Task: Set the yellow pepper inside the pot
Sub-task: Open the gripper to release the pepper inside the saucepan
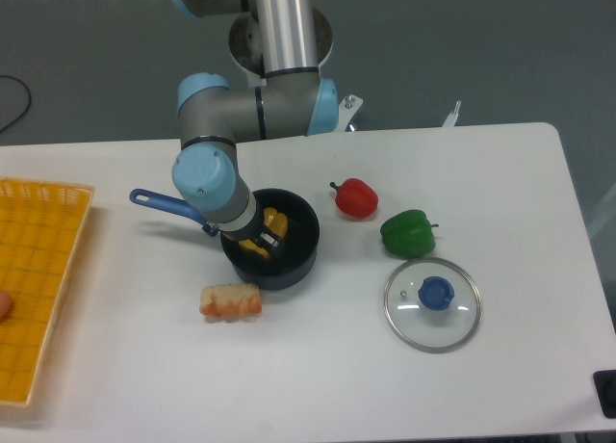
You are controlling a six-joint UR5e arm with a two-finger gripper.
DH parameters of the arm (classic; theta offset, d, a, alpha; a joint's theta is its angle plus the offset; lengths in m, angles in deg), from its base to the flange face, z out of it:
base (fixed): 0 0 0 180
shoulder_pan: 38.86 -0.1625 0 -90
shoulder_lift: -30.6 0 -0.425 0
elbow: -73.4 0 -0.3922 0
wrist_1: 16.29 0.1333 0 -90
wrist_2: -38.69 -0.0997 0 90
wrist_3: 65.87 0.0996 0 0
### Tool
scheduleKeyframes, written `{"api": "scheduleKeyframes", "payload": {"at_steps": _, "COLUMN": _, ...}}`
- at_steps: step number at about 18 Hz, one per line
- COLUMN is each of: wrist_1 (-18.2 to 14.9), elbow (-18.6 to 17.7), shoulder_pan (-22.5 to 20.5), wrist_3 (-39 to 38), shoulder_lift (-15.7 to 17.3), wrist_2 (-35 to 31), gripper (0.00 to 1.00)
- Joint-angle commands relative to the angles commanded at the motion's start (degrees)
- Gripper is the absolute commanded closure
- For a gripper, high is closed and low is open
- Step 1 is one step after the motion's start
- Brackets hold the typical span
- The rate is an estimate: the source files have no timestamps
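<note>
**Yellow pepper down inside the pot**

Though the wrist hides part of it, I see the yellow pepper inside the pot, with the gripper reaching in beside it. I cannot tell whether the fingers grip it or stand apart. Right of the pot lie a red pepper, a green pepper and a glass lid; a yellow basket sits far left.

The tool hides much of the yellow pepper; its jaws perhaps closed.
</note>
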Motion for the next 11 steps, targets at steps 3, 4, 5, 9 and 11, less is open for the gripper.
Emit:
{"api": "scheduleKeyframes", "payload": {"at_steps": 3, "wrist_1": 0.0, "elbow": 0.0, "shoulder_pan": 0.0, "wrist_3": -0.09, "shoulder_lift": -0.26, "wrist_2": 0.09, "gripper": 0.39}}
{"api": "scheduleKeyframes", "payload": {"at_steps": 4, "wrist_1": 0.09, "elbow": 0.0, "shoulder_pan": 0.17, "wrist_3": -0.09, "shoulder_lift": -0.52, "wrist_2": 0.0, "gripper": 0.39}}
{"api": "scheduleKeyframes", "payload": {"at_steps": 5, "wrist_1": 0.09, "elbow": 0.09, "shoulder_pan": 0.18, "wrist_3": -0.17, "shoulder_lift": -0.53, "wrist_2": 0.0, "gripper": 0.39}}
{"api": "scheduleKeyframes", "payload": {"at_steps": 9, "wrist_1": 0.09, "elbow": 0.0, "shoulder_pan": 0.18, "wrist_3": -0.35, "shoulder_lift": -0.53, "wrist_2": -0.09, "gripper": 0.35}}
{"api": "scheduleKeyframes", "payload": {"at_steps": 11, "wrist_1": 0.09, "elbow": 0.0, "shoulder_pan": 0.26, "wrist_3": -0.35, "shoulder_lift": -0.61, "wrist_2": -0.17, "gripper": 0.35}}
